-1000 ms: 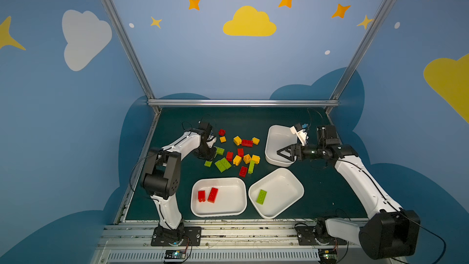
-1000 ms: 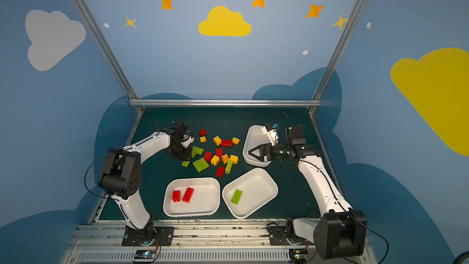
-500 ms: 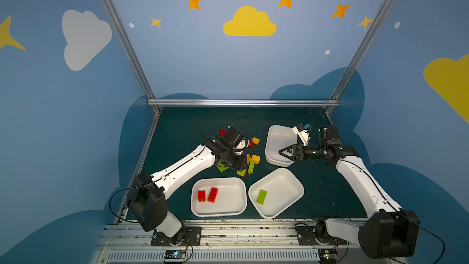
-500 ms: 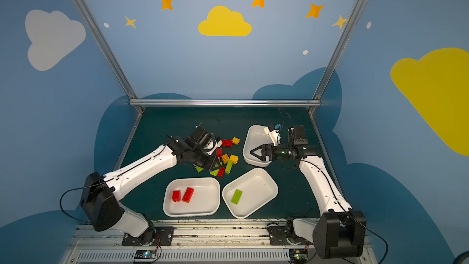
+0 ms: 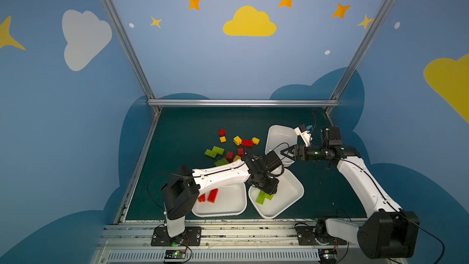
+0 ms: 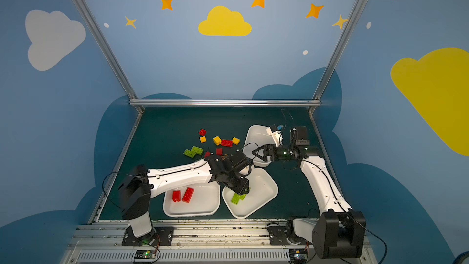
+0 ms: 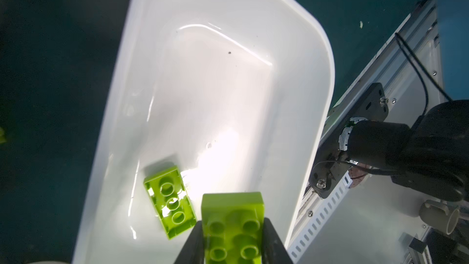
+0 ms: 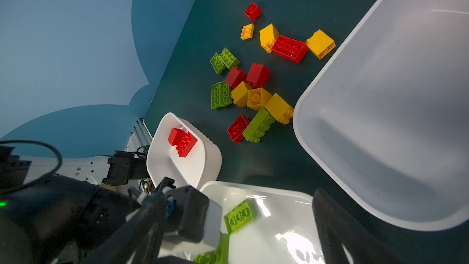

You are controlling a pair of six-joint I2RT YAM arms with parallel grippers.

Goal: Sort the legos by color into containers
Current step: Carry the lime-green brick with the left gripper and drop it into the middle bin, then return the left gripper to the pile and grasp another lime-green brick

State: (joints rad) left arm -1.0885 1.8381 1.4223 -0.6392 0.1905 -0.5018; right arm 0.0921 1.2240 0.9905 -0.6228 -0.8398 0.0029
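My left gripper [image 7: 232,224] is shut on a lime green lego [image 7: 232,227] and hangs over the front right container [image 5: 286,194]. Another green lego [image 7: 169,205] lies stud-side down in that container. Two red legos [image 5: 212,195] lie in the front left container [image 5: 228,206]. The back right container [image 5: 279,135] looks empty. Loose red, green and yellow legos [image 5: 236,148] are scattered on the dark mat behind the front containers. My right gripper [image 5: 285,153] stands open and empty over the back container's near rim, pointing toward the pile.
The left arm [image 5: 220,176] stretches across the front left container and hides part of the pile. A metal rail [image 5: 228,227] runs along the front edge. Blue walls and frame posts [image 5: 152,135] close in the mat on three sides.
The left arm has swung from the left of the pile, across it, to above the front right container, now with a green lego in its jaws. The right arm has hardly moved.
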